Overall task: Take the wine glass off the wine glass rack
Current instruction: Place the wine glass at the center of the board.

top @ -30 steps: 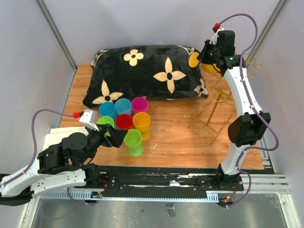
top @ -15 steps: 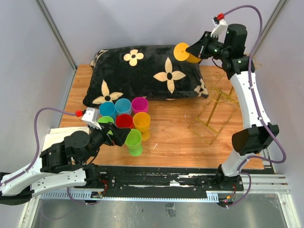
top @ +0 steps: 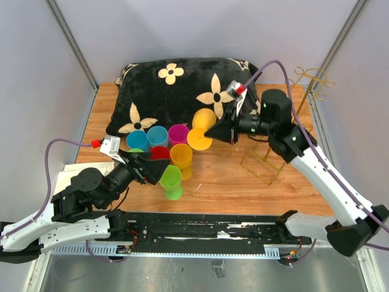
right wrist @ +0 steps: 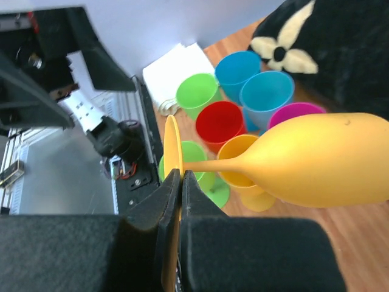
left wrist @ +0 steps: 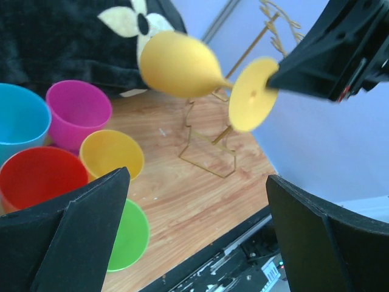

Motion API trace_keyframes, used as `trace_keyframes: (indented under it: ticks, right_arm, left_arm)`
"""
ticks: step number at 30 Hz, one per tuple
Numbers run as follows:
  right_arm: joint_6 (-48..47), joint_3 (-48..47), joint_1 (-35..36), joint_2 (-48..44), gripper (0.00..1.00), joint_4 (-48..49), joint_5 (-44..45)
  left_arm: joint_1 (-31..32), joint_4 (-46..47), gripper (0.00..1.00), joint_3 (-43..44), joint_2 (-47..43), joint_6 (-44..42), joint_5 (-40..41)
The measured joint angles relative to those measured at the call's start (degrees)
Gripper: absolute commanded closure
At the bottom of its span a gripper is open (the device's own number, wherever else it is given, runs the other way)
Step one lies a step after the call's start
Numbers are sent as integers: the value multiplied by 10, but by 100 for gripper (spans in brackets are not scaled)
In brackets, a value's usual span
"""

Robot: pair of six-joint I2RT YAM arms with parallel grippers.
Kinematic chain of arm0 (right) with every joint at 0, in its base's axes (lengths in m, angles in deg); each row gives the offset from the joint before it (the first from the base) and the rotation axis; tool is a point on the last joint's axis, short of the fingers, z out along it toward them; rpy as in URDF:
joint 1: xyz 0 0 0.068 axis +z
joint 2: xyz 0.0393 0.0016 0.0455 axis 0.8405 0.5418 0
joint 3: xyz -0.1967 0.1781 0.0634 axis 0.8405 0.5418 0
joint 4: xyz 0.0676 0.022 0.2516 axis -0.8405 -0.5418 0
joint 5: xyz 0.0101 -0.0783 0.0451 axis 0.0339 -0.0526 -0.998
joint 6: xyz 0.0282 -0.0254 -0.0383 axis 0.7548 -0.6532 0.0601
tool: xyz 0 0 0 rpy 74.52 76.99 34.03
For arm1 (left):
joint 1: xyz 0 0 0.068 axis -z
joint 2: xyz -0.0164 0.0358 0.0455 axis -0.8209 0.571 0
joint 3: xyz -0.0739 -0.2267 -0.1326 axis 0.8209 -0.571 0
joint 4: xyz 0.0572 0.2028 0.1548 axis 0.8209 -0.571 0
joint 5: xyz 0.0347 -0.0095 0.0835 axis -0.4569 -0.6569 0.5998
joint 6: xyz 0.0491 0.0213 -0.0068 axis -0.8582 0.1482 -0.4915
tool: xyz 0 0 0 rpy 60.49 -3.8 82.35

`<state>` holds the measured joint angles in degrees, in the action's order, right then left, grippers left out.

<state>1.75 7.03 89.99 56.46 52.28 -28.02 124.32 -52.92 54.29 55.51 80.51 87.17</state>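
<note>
One yellow glass (top: pixel 205 118) lies sideways in the air just left of the gold rack (top: pixel 311 75), off its hooks. The right end effector (top: pixel 208 132) pinches its foot. Farther left of the rack, the left end effector (top: pixel 153 171) hovers by the cups (top: pixel 159 152) on the counter (top: pixel 225 176).

Left wrist: fingers spread wide, holding nothing.

Right wrist: fingers almost closed on the foot's rim.

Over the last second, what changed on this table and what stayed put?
The right gripper, shut on the yellow wine glass by its foot, swung it from beside the gold rack leftward and nearer, toward the cups. The cups, pillow and rack stayed put.
</note>
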Motion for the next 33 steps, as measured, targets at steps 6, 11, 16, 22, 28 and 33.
trace_keyframes:
  ticks: [6,11,16,22,28,33]
  right_arm:
    - [7,125,41,-107,99,49,13]
    - [39,220,56,-185,99,97,29]
    - [67,276,61,-234,99,121,34]
    - [93,322,62,-273,99,149,28]
    - [82,324,62,-296,97,145,23]
    - [63,326,63,-307,66,130,24]
  left_arm:
    - [0,77,3,-4,40,-27,-66]
    - [0,129,17,-4,120,-45,-142]
    - [0,168,37,-4,183,-59,-205]
    - [0,198,67,-3,225,-73,-268]
    - [0,207,96,-2,232,-87,-308]
    - [0,214,99,-3,232,-104,-337]
